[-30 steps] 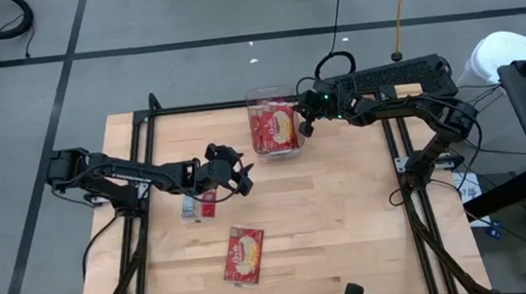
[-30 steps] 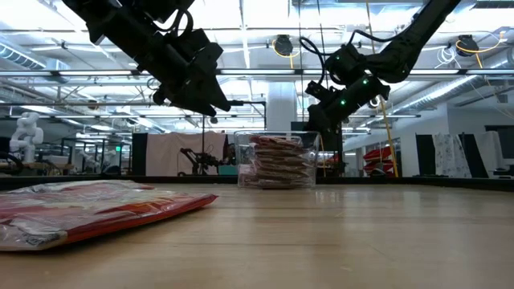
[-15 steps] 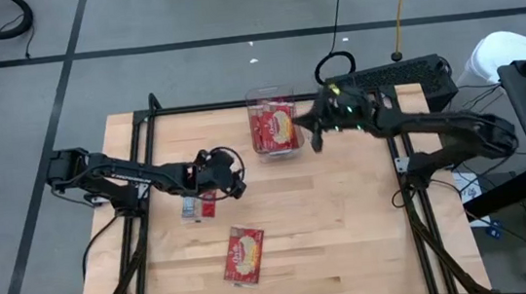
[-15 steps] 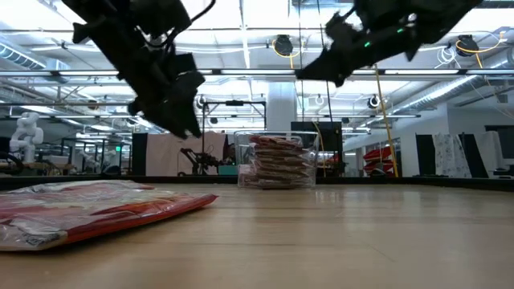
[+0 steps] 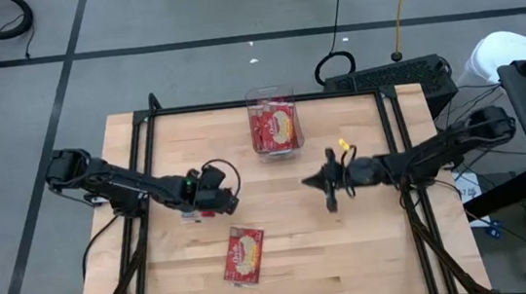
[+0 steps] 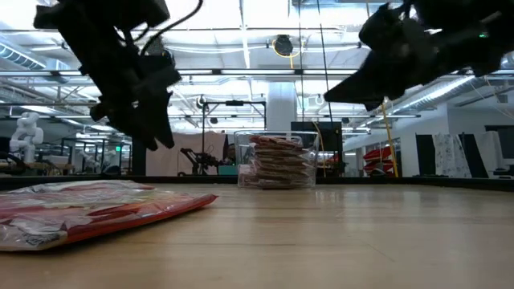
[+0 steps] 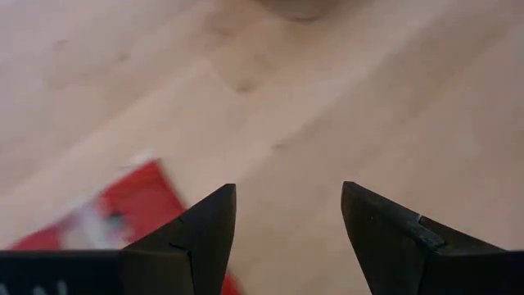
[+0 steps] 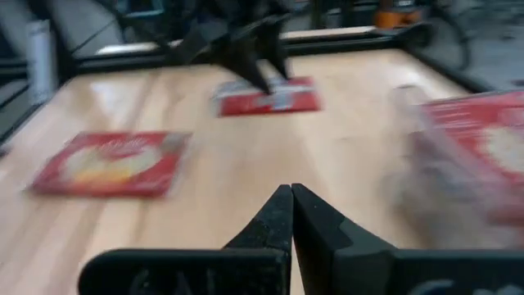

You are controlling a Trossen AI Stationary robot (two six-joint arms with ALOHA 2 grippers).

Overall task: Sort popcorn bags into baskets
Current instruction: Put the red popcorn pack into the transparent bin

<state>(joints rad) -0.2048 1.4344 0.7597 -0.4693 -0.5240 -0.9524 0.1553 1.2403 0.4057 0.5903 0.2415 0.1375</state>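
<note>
The left gripper has its two dark fingers spread apart — bare wooden tabletop shows in the gap between them. Beside one finger lies a red popcorn bag (blurred, with a pale patch on it), flat on the wood and partly hidden behind that finger.

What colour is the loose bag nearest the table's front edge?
Red with a cream-yellow picture; the popcorn bag shows best in the high view.

Two loose popcorn bags on the table — one basket, stacked full.
</note>
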